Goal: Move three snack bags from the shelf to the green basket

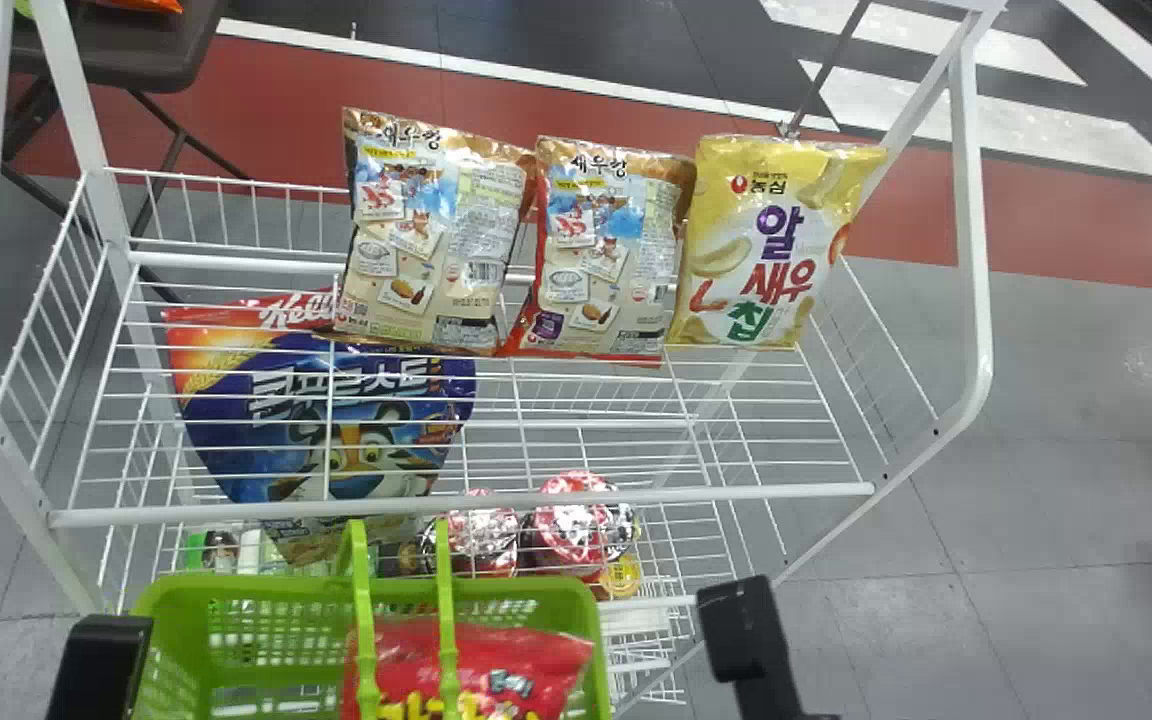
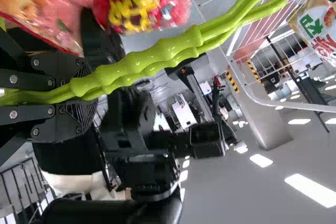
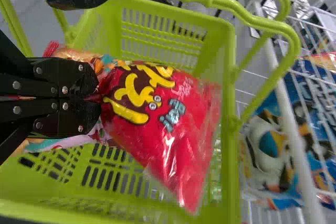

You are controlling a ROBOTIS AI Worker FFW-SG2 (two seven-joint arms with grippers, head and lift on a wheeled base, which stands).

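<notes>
At eight o'clock my left gripper (image 1: pixel 101 660) is closed around the handles (image 1: pixel 364 640) of the green basket (image 1: pixel 496 588), which is at seven; near six, the red snack bag (image 1: pixel 481 665) is in its opening, pinched by my right gripper (image 1: pixel 751 645) at five. On the shelf (image 1: pixel 436 504), there are two beige snack bags (image 1: pixel 431 240) toward eleven and twelve, then one yellow bag (image 1: pixel 766 250) at two.

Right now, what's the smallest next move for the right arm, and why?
I'd open the right gripper gently: it pinches the red bag by one end, and the bag looks to be hanging within the basket's walls. The left gripper grips the handle, which should steady the basket for the release.
</notes>
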